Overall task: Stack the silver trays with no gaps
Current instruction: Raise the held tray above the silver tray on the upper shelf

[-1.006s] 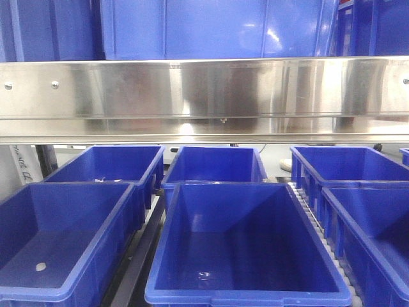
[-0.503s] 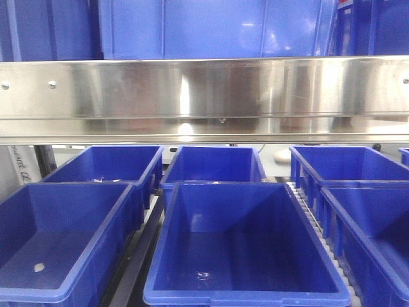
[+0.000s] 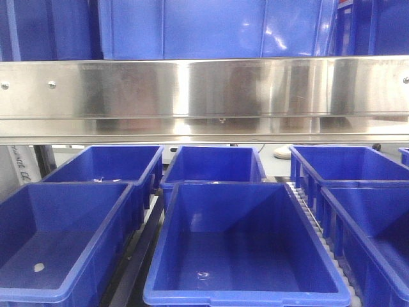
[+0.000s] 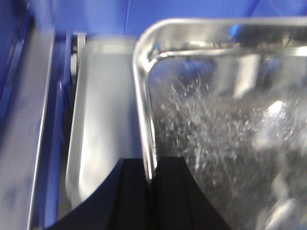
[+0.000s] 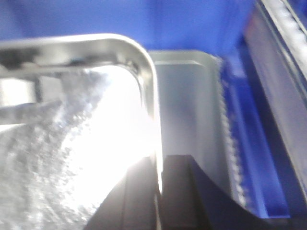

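Left fingers (image 4: 132, 196) and right fingers (image 5: 180, 191) clamp opposite rims of upper tray (image 4: 216, 143); lower tray (image 4: 100, 124), frame left, not yet nested.

Pretty tight in here. The left hand (image 4: 151, 165) and right hand (image 5: 158, 165) each pinch a rim of the held tray (image 4: 216, 143), which fills most of the room between them. Outside each rim there's just a strip of the lower tray (image 4: 100, 120) showing, then blue bin wall (image 5: 240, 120) closes it off. From the front, the steel rail (image 3: 204, 96) runs the full width, leaving only a low slot above the back bins (image 3: 214, 163). The front bin (image 3: 246, 249) is open from above. The upper bins (image 3: 211, 29) block everything above the rail.
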{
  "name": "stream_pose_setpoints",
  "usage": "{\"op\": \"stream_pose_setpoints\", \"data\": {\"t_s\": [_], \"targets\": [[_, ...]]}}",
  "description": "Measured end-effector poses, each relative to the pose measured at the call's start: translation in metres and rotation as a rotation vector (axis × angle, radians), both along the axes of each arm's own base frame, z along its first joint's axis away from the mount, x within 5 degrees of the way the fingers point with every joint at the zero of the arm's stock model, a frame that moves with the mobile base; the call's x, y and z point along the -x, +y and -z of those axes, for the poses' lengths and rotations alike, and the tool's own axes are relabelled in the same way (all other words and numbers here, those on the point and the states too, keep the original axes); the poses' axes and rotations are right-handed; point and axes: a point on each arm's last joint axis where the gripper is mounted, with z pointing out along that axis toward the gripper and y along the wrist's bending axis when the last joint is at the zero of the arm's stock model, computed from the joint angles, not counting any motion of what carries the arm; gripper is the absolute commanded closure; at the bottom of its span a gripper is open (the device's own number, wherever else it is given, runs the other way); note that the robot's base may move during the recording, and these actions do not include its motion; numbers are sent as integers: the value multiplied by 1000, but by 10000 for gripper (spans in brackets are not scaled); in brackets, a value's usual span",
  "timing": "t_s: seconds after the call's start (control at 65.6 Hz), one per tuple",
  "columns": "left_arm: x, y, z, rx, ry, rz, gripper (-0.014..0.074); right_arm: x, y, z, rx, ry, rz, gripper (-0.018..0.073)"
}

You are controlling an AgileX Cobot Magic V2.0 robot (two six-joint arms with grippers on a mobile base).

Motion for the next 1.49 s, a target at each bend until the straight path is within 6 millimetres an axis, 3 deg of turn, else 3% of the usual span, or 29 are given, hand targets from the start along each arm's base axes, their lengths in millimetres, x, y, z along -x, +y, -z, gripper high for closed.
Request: {"op": "stream_pose_setpoints", "data": {"t_s": [0.168, 0.442, 0.671, 1.036, 1.113, 1.326, 1.402, 1.494], "targets": [[-31, -11, 3, -15, 13, -16, 613, -24, -3, 11, 5, 54, 54, 574], [-65, -26, 29, -37, 60, -26, 613, -53, -8, 22, 45, 89, 89, 574], [-80, -24, 51, -41, 115, -46, 613, -65, -7, 41, 55, 138, 97, 574], [-91, -5, 53, -37, 116, -96, 607, -86, 3, 52, -4, 36, 21, 574], [-91, -5, 53, -36, 115, -95, 570, -88, 3, 55, 1, 41, 23, 574], [-94, -5, 58, -58, 115, -95, 344, -94, 7, 55, -30, -10, -10, 566], [-95, -5, 60, -60, 119, -95, 316, -95, 8, 54, -40, -20, -15, 496], [-94, -7, 60, -56, 120, -91, 317, -95, 9, 54, -51, -20, -17, 343]]}}
